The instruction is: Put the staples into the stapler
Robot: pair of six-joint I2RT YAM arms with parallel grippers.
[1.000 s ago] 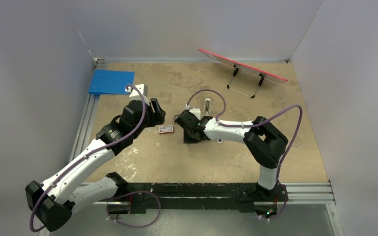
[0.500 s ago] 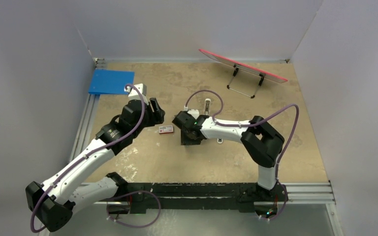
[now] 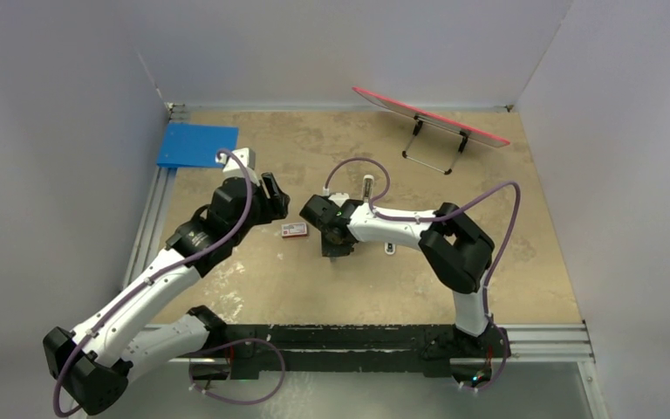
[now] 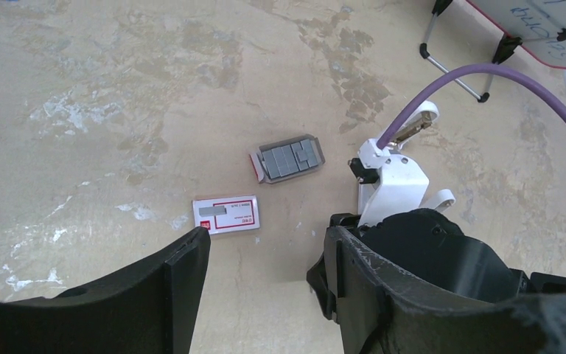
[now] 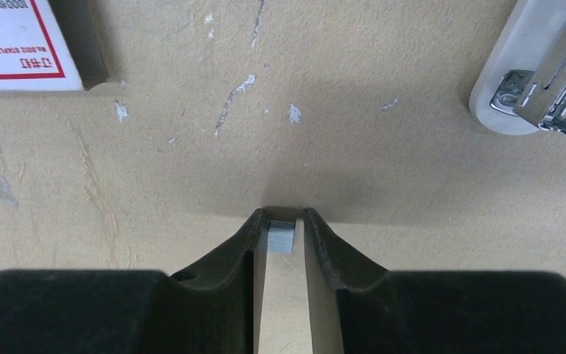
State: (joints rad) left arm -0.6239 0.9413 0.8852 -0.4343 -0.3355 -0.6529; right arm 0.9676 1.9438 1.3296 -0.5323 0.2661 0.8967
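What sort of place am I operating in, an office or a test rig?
Most likely a lab robot cell, not an office: plain white panels box in a worn tan table, and both arm bases bolt to an aluminium rail at its near edge.

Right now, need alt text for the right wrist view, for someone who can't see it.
The right arm's fingers stand slightly open around a small grey strip of staples over the tan table. A corner of a red-and-white box sits at upper left, and the rounded end of the white stapler, metal insides exposed, at upper right.
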